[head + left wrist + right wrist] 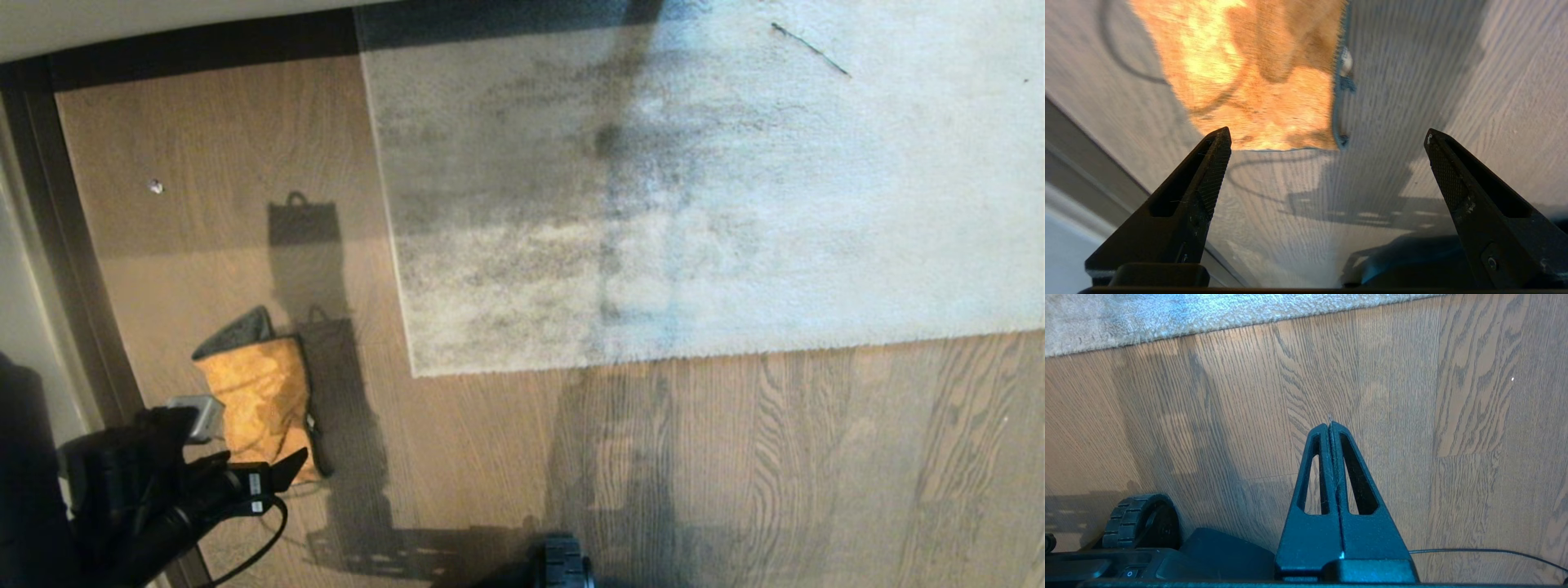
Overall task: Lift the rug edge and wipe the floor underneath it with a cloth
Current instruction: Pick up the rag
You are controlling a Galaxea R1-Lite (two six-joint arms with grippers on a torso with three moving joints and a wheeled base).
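The cloth [257,396] lies flat on the floor [735,457], mustard-orange with one dark corner folded up, left of the rug. The grey mottled rug [694,188] lies flat; the rug edge [400,269] runs down to a square corner [415,373]. My left gripper [249,439] hovers over the cloth's near end. In the left wrist view this gripper [1327,134] is open and empty, with the cloth [1249,73] just beyond its fingertips [1218,141]. My right gripper [1329,424] is shut on nothing above bare floor [1453,416], with the rug edge [1208,318] farther ahead.
A dark skirting strip [73,245] and the wall border the floor on the left, close to the cloth. A small pale speck [155,187] lies on the planks. A thin dark strand [810,49] rests on the rug. A base wheel [565,563] shows at the near edge.
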